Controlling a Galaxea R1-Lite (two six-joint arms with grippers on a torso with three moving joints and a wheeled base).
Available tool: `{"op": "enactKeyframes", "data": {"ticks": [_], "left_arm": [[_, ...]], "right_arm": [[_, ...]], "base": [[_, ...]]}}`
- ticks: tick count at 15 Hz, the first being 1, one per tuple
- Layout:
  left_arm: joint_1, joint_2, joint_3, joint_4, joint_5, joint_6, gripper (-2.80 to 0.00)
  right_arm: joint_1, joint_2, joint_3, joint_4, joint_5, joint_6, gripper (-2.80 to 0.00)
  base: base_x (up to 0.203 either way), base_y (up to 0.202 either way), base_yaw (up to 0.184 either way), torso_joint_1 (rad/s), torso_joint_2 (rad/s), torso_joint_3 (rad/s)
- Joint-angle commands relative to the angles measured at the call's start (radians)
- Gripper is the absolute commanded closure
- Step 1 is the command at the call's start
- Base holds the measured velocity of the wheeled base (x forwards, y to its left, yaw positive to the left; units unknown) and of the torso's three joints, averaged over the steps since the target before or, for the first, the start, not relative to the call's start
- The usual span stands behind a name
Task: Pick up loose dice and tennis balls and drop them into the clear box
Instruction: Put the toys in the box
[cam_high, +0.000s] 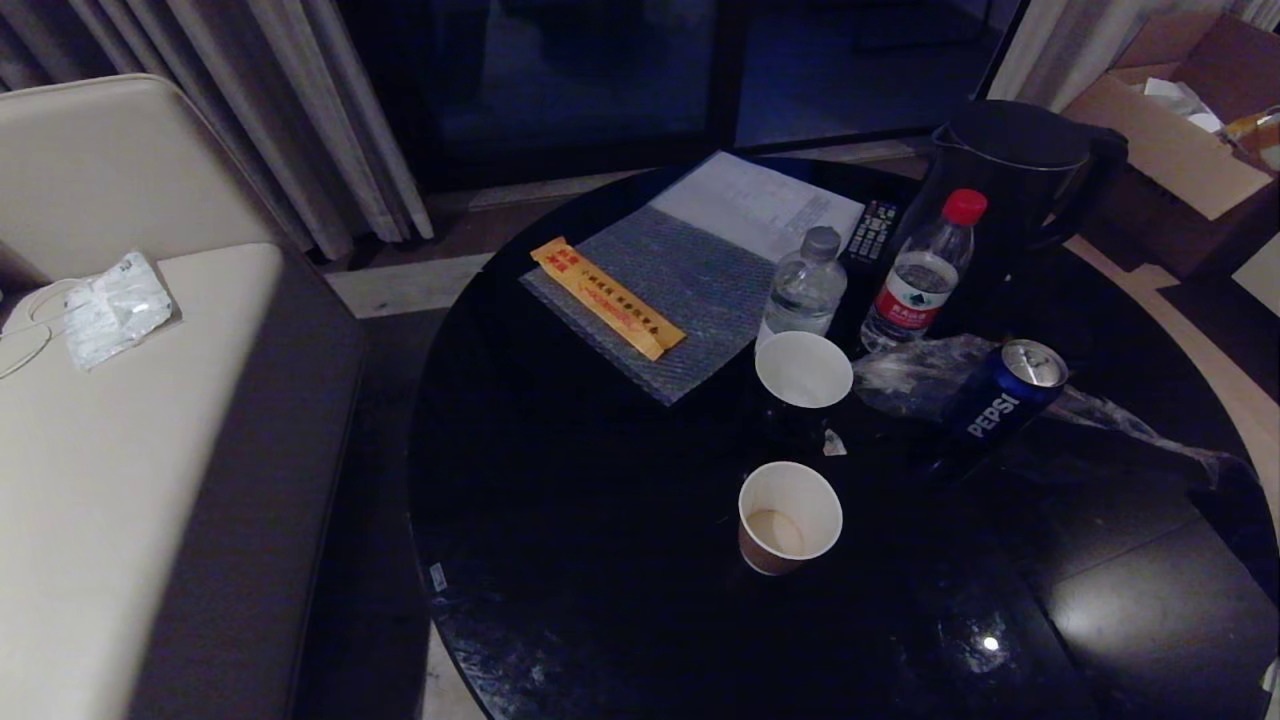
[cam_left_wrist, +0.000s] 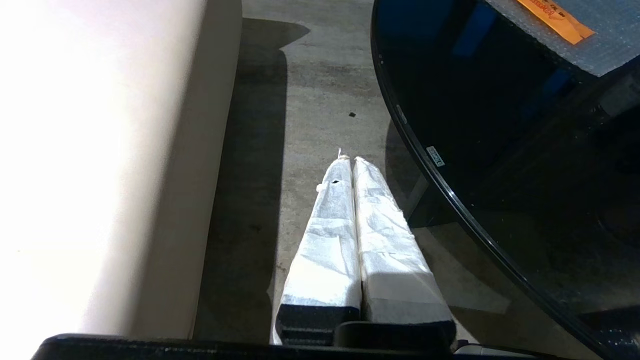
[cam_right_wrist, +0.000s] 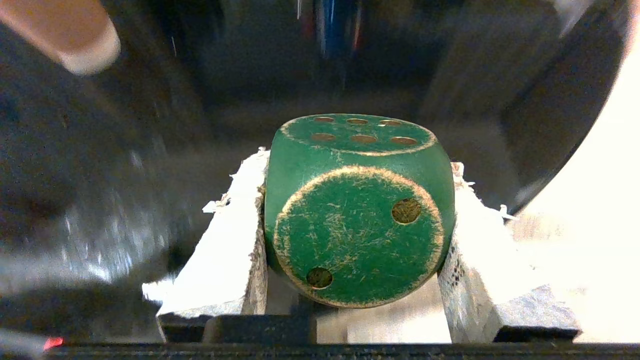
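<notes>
Holding a green die (cam_right_wrist: 357, 210) tight between its two white padded fingers (cam_right_wrist: 225, 250), the right gripper (cam_right_wrist: 357, 200) hangs over the shiny black round table (cam_high: 600, 560). The die shows a side with two dots facing the camera and a side with six dots on top. It touches both fingers and fills the gap between them.

The left gripper (cam_left_wrist: 352, 162) is off the table, over the gray floor (cam_left_wrist: 310, 90) between the pale sofa (cam_left_wrist: 100, 150) and the table's edge. Its two white fingers are pressed together with nothing in them.

On the table stand two paper cups (cam_high: 790, 515), two water bottles (cam_high: 915, 275), a blue Pepsi can (cam_high: 1005, 400), a black kettle (cam_high: 1010, 170), a remote (cam_high: 872, 232), and a sheet of bubble wrap (cam_high: 670, 290) with an orange packet (cam_high: 607, 297) lying on it. Neither arm shows in the head view.
</notes>
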Motion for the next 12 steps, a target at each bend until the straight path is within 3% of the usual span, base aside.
{"op": "enactKeyframes", "data": {"ticks": [1, 12], "left_arm": [[0.0, 0.0, 0.0, 0.0, 0.001, -0.002, 0.0], [0.0, -0.002, 0.0, 0.0, 0.0, 0.002, 0.0]], "right_arm": [[-0.006, -0.109, 0.009, -0.004, 0.0, 0.004, 0.0], [-0.009, -0.096, 0.01, -0.006, 0.001, 0.009, 0.0]], "base": [[0.0, 0.0, 0.0, 0.0, 0.0, 0.0], [0.0, 0.0, 0.0, 0.0, 0.0, 0.0]]}}
